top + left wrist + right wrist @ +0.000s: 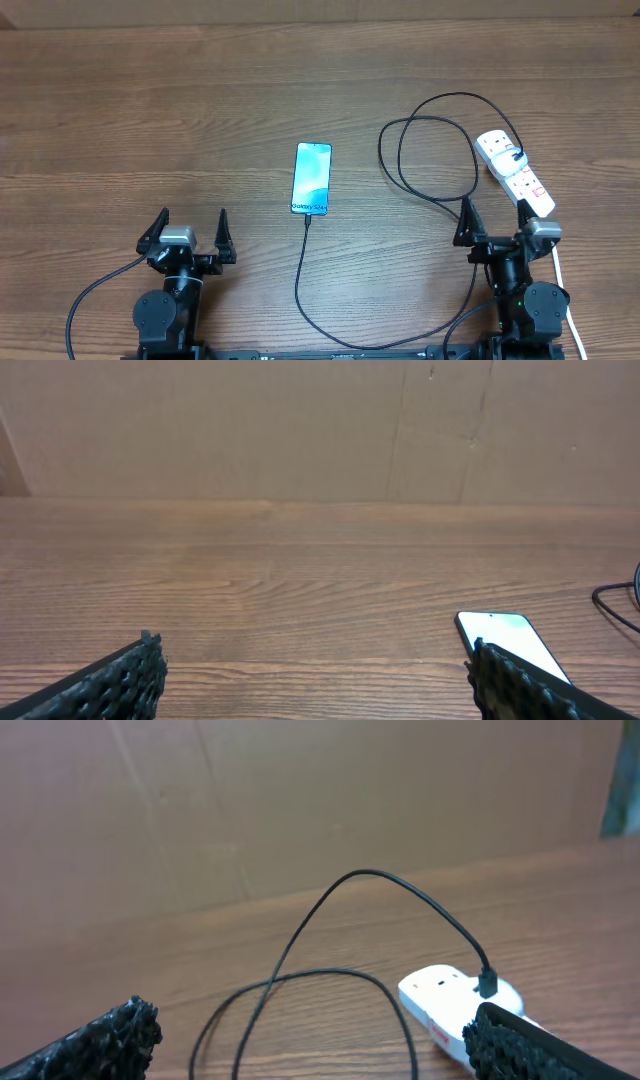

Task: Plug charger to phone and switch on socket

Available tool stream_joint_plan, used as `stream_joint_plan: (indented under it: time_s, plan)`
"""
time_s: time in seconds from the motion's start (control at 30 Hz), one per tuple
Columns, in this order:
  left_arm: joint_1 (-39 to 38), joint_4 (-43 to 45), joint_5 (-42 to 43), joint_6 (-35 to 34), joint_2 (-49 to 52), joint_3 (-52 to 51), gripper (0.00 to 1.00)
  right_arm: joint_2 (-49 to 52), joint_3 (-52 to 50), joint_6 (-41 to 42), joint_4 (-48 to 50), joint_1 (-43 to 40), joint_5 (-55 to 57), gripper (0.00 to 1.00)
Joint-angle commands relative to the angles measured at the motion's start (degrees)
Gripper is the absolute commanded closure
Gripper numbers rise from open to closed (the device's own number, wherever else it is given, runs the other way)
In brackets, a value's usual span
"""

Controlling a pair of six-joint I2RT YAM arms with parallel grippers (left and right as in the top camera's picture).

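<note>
1. Overhead, the phone (312, 180) lies flat on the wooden table (120, 100), screen up and lit, with one short edge toward the arms.
2. The charger (300, 290) meets the phone's near short edge with its tip and runs back toward the arms. It then sweeps right and rises into loose loops to the right of the phone. Whether the tip is fully seated I cannot tell.
3. The socket (515, 170) lies well to the right of the phone, at a slant. The charger's other end is plugged into it, and its white cord (565, 290) trails back past the right arm.
4. The left gripper (192, 215) sits nearer than the phone and to its left, jaws spread wide and holding nothing.
5. The right gripper (494, 205) sits to the right of the phone, equally wide and empty. One finger overlaps the socket's near end, but I cannot tell whether it touches.
6. From the left wrist, the two fingers (110, 685) stand far apart over bare wood. The phone shows at lower right, partly hidden behind one finger. A bit of the charger shows just right of the phone, and a brown board wall (300, 430) stands beyond it.
7. From the right wrist, the fingers (90, 1045) are also far apart with nothing between them. The charger arcs up and drops into the socket's top, with a loop lying on the wood. The right-hand finger covers the socket's near part.
</note>
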Motion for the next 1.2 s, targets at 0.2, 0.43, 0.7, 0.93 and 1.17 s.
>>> stream_joint_plan:
  time_s: [0.2, 0.43, 0.7, 0.93, 1.17]
  plan:
    - [-0.17, -0.2, -0.44, 1.11, -0.55, -0.2, 0.01, -0.68, -0.61, -8.26, 0.74, 0.37, -2.91, 0.0]
    - [-0.17, -0.2, -0.42, 1.11, -0.55, -0.2, 0.0, -0.68, -0.61, -8.28, 0.83, 0.37, -2.89, 0.0]
    - [-0.17, -0.2, -0.44, 1.11, -0.55, -0.2, 0.0, -0.68, -0.61, -8.28, 0.83, 0.37, -2.89, 0.0]
    - [-0.17, -0.2, -0.44, 1.11, -0.55, -0.2, 0.0, -0.68, -0.61, -8.28, 0.83, 0.37, -2.89, 0.0]
    - [-0.17, -0.2, -0.42, 1.11, -0.55, -0.2, 0.01, -0.68, -0.61, -8.28, 0.83, 0.37, -2.89, 0.0]
